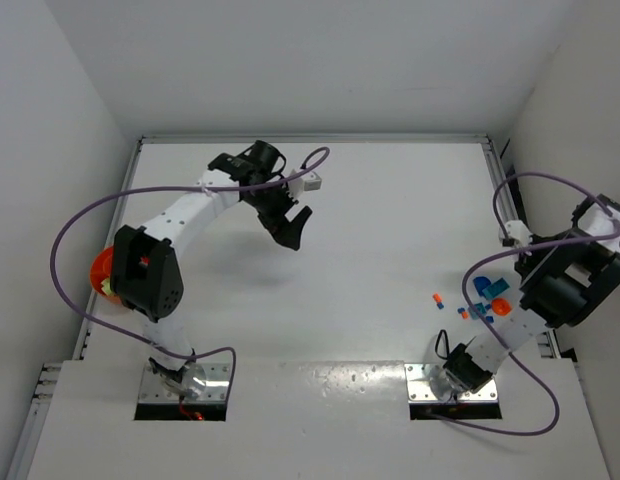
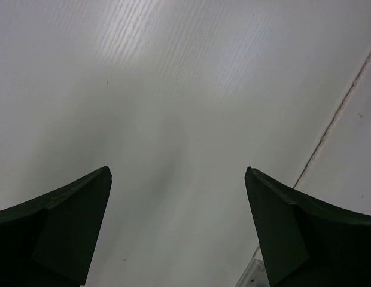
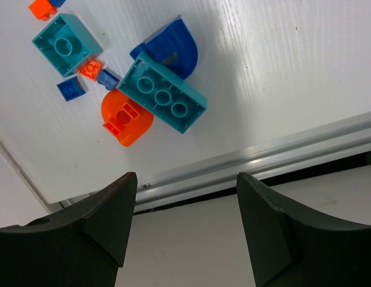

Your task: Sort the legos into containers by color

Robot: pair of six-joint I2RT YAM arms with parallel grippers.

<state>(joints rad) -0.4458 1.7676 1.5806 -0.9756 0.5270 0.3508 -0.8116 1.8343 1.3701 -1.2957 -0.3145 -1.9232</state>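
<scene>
Presently, the legos [image 3: 161, 98] are recorded as one small cluster at the upper left of the right wrist view. It comprises two teal bricks (one long, one square), a blue arched piece, an orange rounded piece, and several tiny blue and orange bits. All are laid on the white worktop [image 1: 370, 260].

In the top view the cluster is found at the right, beside the right arm [image 1: 565, 285]. An orange bowl [image 1: 100, 272] at the left edge is largely hidden by the left arm [image 1: 190, 215]. An aluminium rail [image 3: 263, 158] is noted along the worktop edge.

The left fingers [image 2: 90, 197] are spread wide over bare worktop, with nothing held. The right fingers [image 3: 116, 203] are parted, with nothing gripped, and are kept apart from the legos.
</scene>
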